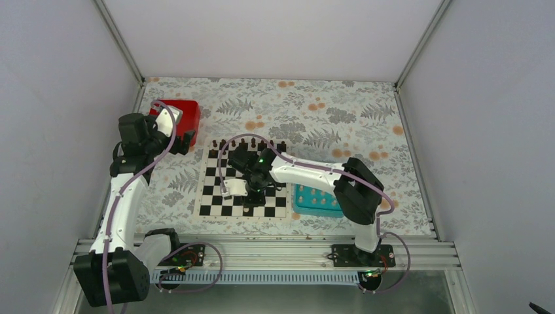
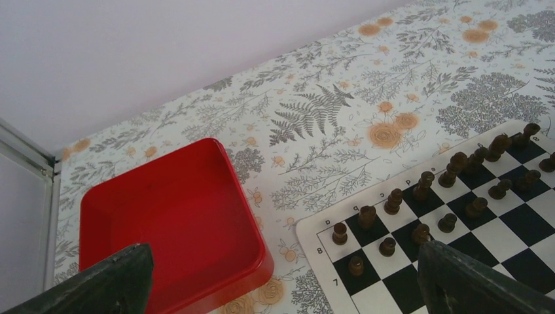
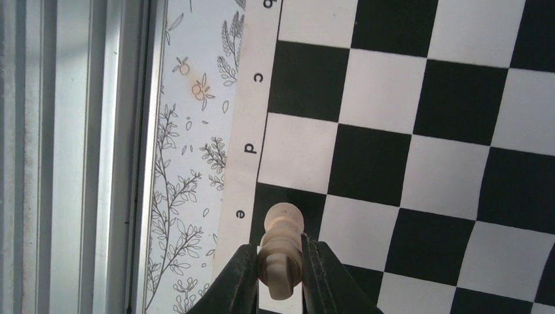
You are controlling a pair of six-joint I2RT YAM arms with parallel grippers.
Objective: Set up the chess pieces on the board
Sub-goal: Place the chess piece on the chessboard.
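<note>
The right jaws are clamped on a pale turned wooden chess piece (image 3: 281,252) at the e square on the six o'clock edge of the black-and-white chessboard (image 1: 213,196). The left jaws gape wide and empty over the red plastic tray (image 2: 170,222), at ten o'clock from the board. Dark wooden pieces (image 2: 425,186) line its twelve o'clock edge.

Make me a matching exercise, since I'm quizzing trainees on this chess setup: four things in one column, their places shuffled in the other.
Things
1. red tray
2. dark pieces
3. light piece
4. teal tray

Places
A. right of the chessboard
B. clamped in the right gripper
C. standing on the chessboard's far rows
D. off the chessboard's far left corner

Pairs: 1-D, 2-C, 3-B, 4-A
</note>
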